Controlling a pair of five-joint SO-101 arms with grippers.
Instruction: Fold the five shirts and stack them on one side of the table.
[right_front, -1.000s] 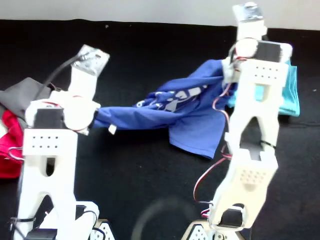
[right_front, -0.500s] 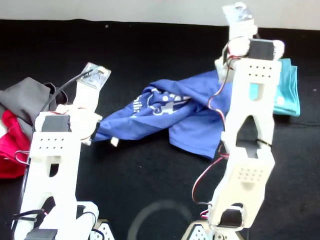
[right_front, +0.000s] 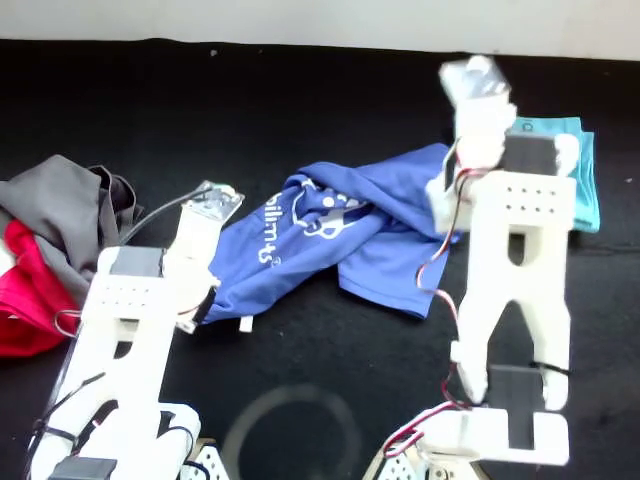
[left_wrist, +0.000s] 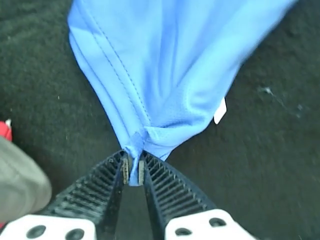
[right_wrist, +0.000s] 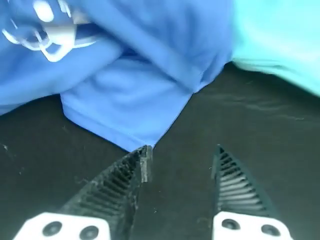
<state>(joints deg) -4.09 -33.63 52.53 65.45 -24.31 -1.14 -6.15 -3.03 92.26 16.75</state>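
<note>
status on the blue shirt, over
Left gripper shut on corner of blue printed shirt. Right gripper open, empty, off its hem. Folded teal shirt lies close by, nothing blocking.

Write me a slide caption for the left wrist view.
Left gripper shut on a bunched corner of the blue shirt, over the black table.

Blue shirt (right_front: 380, 250) lies crumpled near folded teal shirt (right_front: 588, 190).
</note>
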